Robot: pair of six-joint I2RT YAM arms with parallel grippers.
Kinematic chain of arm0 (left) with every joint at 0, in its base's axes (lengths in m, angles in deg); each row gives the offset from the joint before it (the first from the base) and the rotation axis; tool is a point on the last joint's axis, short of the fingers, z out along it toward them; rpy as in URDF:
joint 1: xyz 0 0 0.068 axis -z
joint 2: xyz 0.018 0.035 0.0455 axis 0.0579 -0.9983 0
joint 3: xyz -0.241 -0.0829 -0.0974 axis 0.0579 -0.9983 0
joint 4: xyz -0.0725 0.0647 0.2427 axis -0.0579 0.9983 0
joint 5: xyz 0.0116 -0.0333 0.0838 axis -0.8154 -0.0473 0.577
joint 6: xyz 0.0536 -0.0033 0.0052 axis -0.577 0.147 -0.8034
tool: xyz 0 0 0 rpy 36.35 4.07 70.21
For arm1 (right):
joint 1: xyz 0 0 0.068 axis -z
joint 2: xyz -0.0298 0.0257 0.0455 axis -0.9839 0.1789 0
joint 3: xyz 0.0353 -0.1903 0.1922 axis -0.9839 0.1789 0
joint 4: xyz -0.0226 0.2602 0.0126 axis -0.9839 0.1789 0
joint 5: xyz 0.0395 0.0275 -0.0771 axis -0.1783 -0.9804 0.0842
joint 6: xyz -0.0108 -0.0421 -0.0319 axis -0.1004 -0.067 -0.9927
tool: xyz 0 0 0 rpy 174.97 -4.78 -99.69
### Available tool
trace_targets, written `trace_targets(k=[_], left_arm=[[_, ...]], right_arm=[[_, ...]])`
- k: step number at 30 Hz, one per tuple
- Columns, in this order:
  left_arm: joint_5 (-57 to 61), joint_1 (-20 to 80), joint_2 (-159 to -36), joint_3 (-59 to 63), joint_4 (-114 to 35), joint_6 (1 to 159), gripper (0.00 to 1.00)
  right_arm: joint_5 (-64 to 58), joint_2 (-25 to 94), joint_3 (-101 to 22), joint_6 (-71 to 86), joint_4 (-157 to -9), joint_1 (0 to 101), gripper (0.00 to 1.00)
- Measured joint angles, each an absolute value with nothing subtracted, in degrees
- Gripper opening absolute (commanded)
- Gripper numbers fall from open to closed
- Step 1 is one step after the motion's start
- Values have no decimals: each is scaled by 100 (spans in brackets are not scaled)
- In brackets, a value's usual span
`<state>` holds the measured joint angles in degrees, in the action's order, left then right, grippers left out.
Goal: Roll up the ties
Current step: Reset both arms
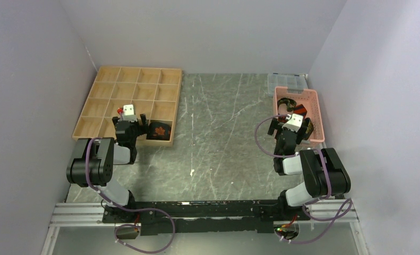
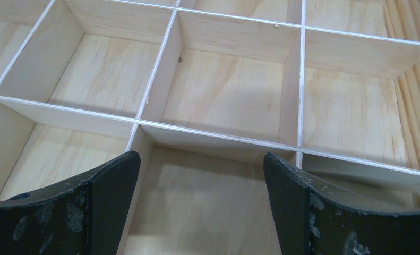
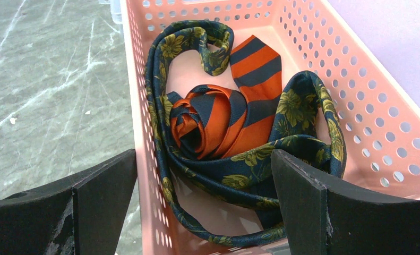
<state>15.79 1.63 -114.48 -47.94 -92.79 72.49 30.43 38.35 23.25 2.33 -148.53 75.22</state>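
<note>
Left end effector [image 2: 202,164] spread wide, holding nothing, poised over the near rows of the wooden tray [image 1: 138,85], pale plywood compartments below it. Just to its right, in the tray's near right corner compartment, sits a black tie with orange blotches [image 1: 159,130], bundled small. Right end effector [image 3: 203,164] likewise wide and empty, hovering at the near end of the pink basket [image 3: 356,79], which stands at the right side of the grey tabletop [image 1: 223,133]. Inside the basket: an orange-and-navy striped tie [image 3: 234,117], partly coiled at one end, with a dark blue floral tie [image 3: 303,106] looped loosely around it.
</note>
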Motion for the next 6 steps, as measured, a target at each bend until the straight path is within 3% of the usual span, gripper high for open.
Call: trace_targets(k=[6], left_arm=[[1579,163,-11448,-4794,-9281,7249,94]], right_arm=[[3041,3835,2325,233,-14853,7522,100]])
